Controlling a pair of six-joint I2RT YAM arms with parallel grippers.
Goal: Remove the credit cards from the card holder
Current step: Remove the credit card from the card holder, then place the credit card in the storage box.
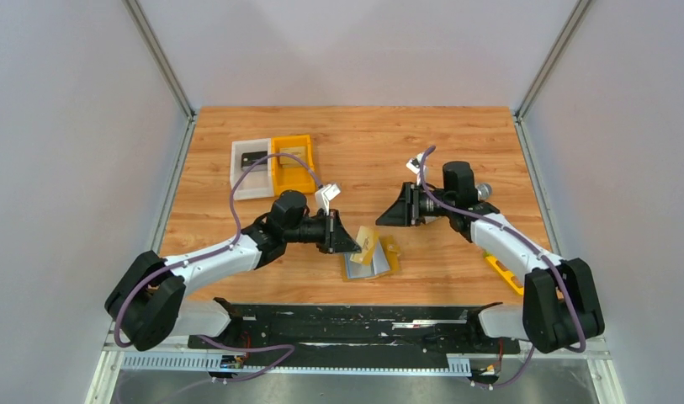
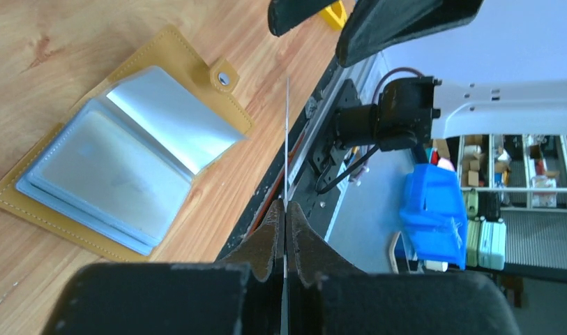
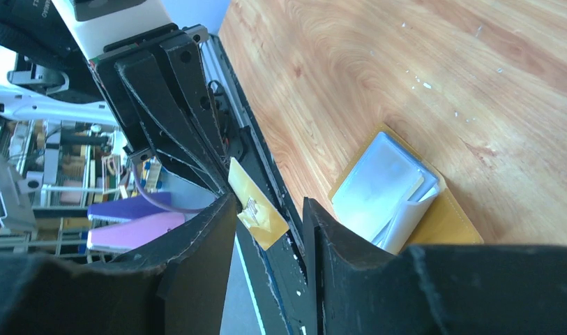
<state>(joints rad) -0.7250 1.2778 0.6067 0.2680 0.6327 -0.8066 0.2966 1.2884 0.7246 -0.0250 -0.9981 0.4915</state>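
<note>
Middle of the counter (image 1: 363, 143) was crowded, far edge lay open
The left pincer (image 1: 357, 247), clamped on a card (image 3: 258, 206), and the right pincer (image 1: 382, 219), jaws apart, stood close together over the open card holder (image 1: 373, 264), leaving only a narrow gap between them; a white bin (image 1: 249, 172) and an orange bin (image 1: 293, 166) blocked the far left, a yellow tool (image 1: 505, 274) lay at the near right, and bare wood ran between the bins and the right pincer
</note>
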